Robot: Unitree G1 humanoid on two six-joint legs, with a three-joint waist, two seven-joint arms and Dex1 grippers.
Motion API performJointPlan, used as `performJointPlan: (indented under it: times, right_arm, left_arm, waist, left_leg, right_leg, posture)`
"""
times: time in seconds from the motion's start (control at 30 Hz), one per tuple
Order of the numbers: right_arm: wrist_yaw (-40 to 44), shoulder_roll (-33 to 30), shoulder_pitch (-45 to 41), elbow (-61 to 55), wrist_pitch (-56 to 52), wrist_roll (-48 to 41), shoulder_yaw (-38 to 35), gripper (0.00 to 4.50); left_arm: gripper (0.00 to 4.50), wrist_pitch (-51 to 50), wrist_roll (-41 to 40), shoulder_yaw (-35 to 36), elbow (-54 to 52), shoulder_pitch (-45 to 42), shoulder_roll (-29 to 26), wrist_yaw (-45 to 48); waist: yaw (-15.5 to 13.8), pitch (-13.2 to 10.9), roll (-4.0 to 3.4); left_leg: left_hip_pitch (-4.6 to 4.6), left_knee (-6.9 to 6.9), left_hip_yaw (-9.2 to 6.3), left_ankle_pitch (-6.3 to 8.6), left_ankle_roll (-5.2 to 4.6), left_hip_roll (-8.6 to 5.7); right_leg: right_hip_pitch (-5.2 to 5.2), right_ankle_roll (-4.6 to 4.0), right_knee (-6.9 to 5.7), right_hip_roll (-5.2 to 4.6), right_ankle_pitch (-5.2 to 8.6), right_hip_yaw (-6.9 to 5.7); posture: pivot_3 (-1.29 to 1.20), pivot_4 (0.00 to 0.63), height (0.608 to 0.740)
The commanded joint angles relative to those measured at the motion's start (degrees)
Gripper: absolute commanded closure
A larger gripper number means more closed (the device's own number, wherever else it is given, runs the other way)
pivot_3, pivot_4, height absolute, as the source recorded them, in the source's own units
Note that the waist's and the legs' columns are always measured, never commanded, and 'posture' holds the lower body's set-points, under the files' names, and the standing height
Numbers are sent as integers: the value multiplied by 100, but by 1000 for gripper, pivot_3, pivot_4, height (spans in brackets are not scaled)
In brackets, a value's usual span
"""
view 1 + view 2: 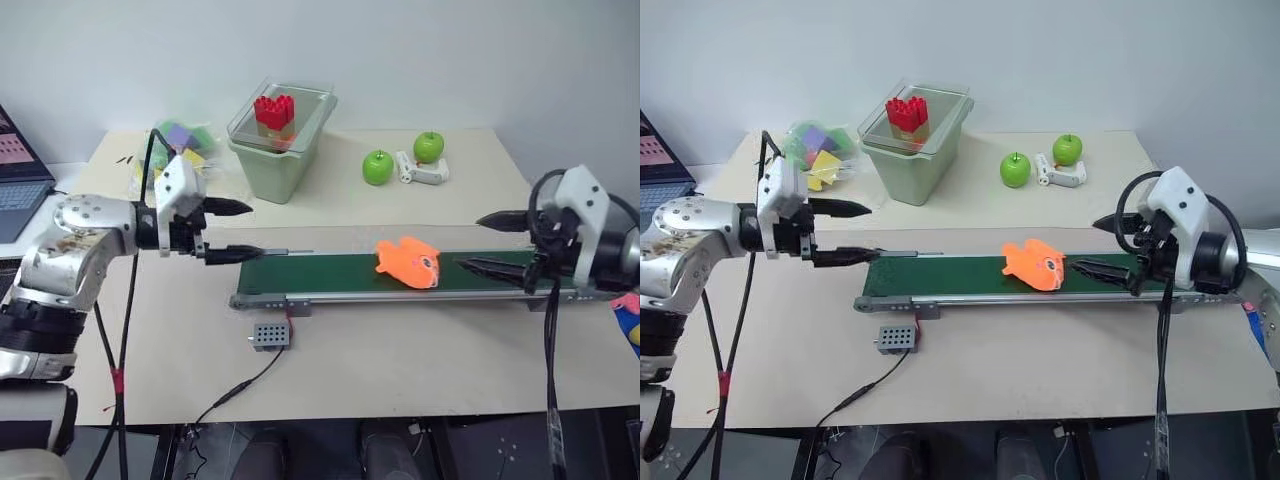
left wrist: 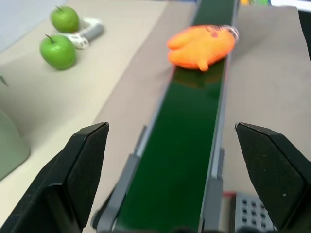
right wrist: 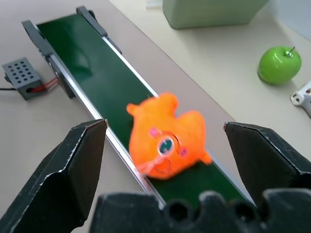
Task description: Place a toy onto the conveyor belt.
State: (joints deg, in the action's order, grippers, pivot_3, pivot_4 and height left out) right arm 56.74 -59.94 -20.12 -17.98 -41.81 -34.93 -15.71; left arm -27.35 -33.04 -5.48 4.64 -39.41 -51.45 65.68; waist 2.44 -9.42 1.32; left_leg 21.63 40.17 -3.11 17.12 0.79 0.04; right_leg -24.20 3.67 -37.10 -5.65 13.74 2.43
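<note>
No readable writing showed. You saw one toy (image 1: 408,262) on the belt (image 1: 330,272), two apples (image 1: 378,167), both grippers (image 1: 232,232) (image 1: 492,243) spread, empty.

Bright, even, diffuse light; shadows stay soft and faint. The toy (image 3: 167,141) is smeared with blur in the right wrist view. At six o'clock, near fingers (image 2: 82,167) look soft, unfocused.
</note>
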Motion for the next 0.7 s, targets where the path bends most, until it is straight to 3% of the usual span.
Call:
performJointPlan:
  times: [0.03, 0.7]
  right_arm:
    - [-96, 37, -171, -133, -76, -237, -298, 0]
    - [-229, 40, -199, 66, 40, -118, -206, 0]
  left_arm:
    - [62, -269, -37, 296, -190, -162, 158, -157]
    - [62, -875, 200, 908, -32, -164, 511, -900]
  waist:
    - [-2, 0, 0]
    - [-20, 0, 1]
  left_leg:
    - [2, 1, 0, 0, 0, 0]
    - [4, 1, 0, 0, 0, -1]
  right_leg:
    - [-1, 0, 0, 0, 0, 0]
    - [-4, 0, 1, -1, 0, 1]
  posture:
    - [0, 150, 740]
    - [0, 150, 740]
